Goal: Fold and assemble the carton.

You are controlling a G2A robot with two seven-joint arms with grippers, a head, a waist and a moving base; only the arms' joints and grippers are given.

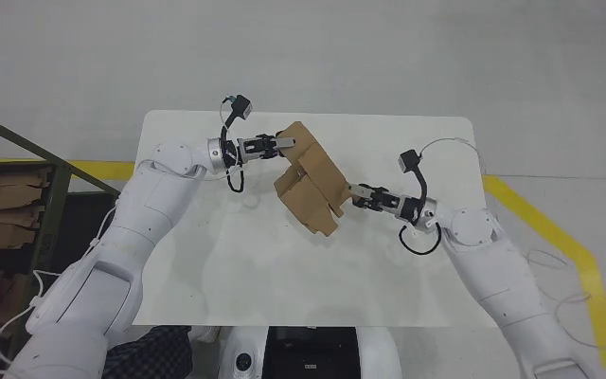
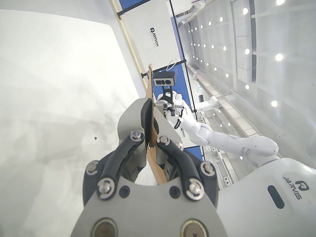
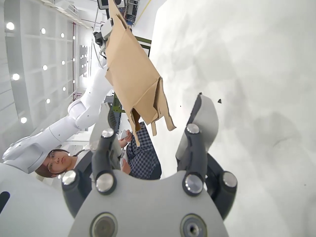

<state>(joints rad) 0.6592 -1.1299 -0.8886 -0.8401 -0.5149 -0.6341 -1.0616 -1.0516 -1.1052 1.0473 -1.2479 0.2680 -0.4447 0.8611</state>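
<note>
The carton (image 1: 308, 180) is held flattened and only partly opened above the middle of the desk (image 1: 237, 275), slanting between the two arms. The step in hand is judged to be the opening of the flat sleeve, with the end flaps (image 3: 163, 109) to be folded afterwards.

It would be done well if the loose end were taken by one panel only, close to a crease. The walls could then be drawn apart rather than pinched together, so the two layers should not be caught in one grip. The pull should be made gently and across the creases while the other end is kept firm, since thin board is likely to buckle or tear at the slits if twisted. The flaps should be left free of the fingers, so that they can be turned in later.

The left hand (image 2: 151, 117) is closed tightly on the carton's edge at the end toward its own arm, and the board is seen edge-on between its pads. The right hand (image 3: 154, 107) is spread wide and nothing is gripped by it. The flaps at the opposite end hang in the gap between its fingers (image 3: 207, 117). Whether a flap is brushed by a fingertip cannot be told.
</note>
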